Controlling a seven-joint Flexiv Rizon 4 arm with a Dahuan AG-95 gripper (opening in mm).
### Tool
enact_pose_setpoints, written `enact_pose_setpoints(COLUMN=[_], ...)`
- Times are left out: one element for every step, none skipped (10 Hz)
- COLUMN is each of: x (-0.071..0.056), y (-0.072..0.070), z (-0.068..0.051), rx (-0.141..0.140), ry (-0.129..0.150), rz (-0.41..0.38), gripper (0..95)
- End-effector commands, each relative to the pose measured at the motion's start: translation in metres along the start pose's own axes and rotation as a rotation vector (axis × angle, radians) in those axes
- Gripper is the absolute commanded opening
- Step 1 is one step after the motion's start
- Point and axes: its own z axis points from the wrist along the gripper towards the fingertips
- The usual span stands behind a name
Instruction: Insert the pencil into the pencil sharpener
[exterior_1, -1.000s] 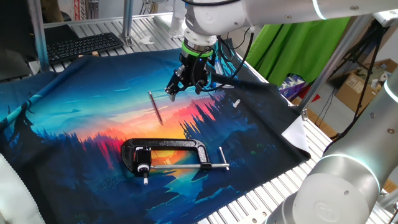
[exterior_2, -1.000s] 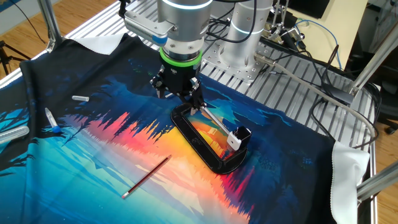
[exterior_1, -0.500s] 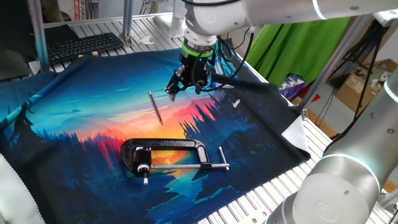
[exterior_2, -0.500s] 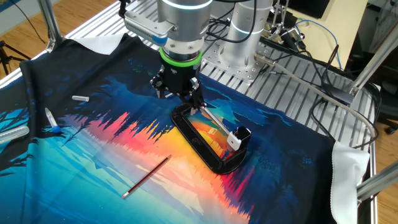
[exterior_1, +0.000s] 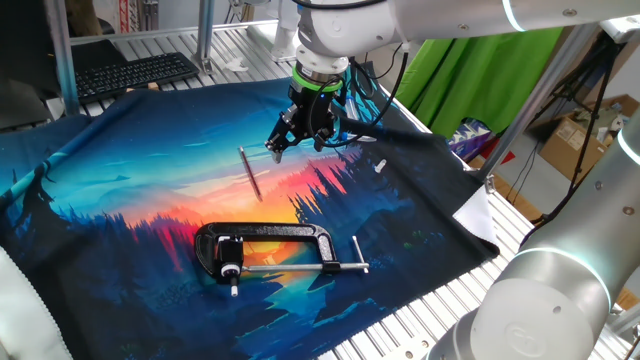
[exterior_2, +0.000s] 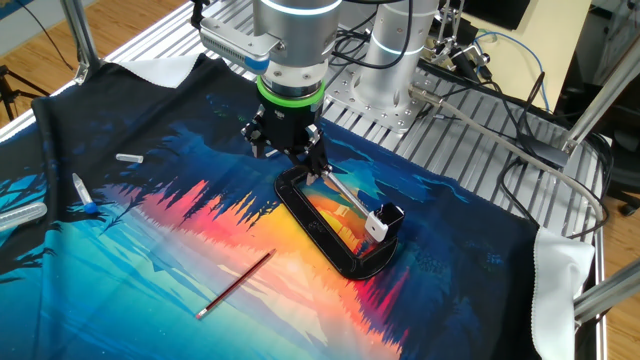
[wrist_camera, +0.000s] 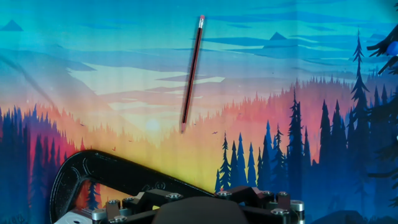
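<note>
The pencil (exterior_1: 250, 173) lies flat on the colourful mat, apart from everything; it also shows in the other fixed view (exterior_2: 236, 285) and in the hand view (wrist_camera: 192, 68). The pencil sharpener (exterior_1: 231, 254), a small black block with a white spot, sits in the jaw of the big black C-clamp (exterior_1: 268, 234) at its screw end; it also shows in the other fixed view (exterior_2: 384, 219). My gripper (exterior_1: 298, 144) hangs above the mat to the right of the pencil, open and empty. In the other fixed view the gripper (exterior_2: 287, 155) is over the clamp's (exterior_2: 318, 232) far end.
A small white piece (exterior_2: 129, 158) and a blue-capped marker (exterior_2: 82, 194) lie on the mat's edge. A keyboard (exterior_1: 135, 72) sits behind the mat. A white cloth (exterior_2: 556, 290) lies at the mat's corner. Metal frame posts (exterior_2: 78, 40) stand around.
</note>
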Motion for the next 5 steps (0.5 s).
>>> enact_pose_setpoints(x=[0.0000, 0.0000, 0.0000, 0.0000, 0.0000], y=[0.0000, 0.0000, 0.0000, 0.0000, 0.0000], z=[0.0000, 0.0000, 0.0000, 0.0000, 0.0000], rx=[0.000, -0.036, -0.036, -0.036, -0.037], ry=[0.000, -0.013, -0.013, -0.014, -0.014], rz=[0.000, 0.035, 0.019, 0.001, -0.015], gripper=[95.0, 0.0, 0.0, 0.0, 0.0])
